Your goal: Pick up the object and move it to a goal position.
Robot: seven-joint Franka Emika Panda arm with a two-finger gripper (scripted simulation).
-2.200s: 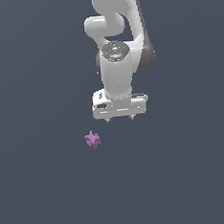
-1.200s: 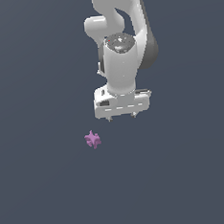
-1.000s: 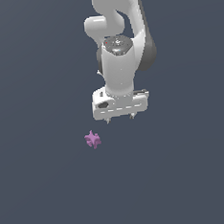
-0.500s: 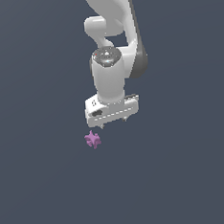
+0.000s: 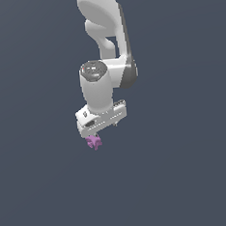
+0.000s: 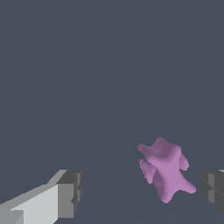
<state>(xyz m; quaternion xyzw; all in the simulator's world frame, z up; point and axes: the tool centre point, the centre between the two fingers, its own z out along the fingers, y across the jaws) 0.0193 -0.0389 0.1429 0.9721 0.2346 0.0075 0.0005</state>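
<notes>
On the dark grey-blue counter (image 5: 188, 176) lies the small pinkish-purple star-shaped lump (image 5: 94, 142). It has short, stubby prongs that stick out in different ways. In the exterior view it sits just under the white arm (image 5: 103, 33), and its top part is hidden by the wide white block at the end of the arm. The arm comes down from the top of the exterior view and bends toward the exterior view's left.

The pincer (image 6: 140, 197) is spread wide. In the wrist view, one dark grey pad (image 6: 70, 193) sits at the end of a white finger, and the other dark pad (image 6: 214, 190) shows only at the edge of the picture. The lump (image 6: 165, 171) sits in the gap between the two pads. It is much nearer to the pad at the edge than to the other one. Neither pad touches it. The pictures do not show how high the pads are above the counter.
</notes>
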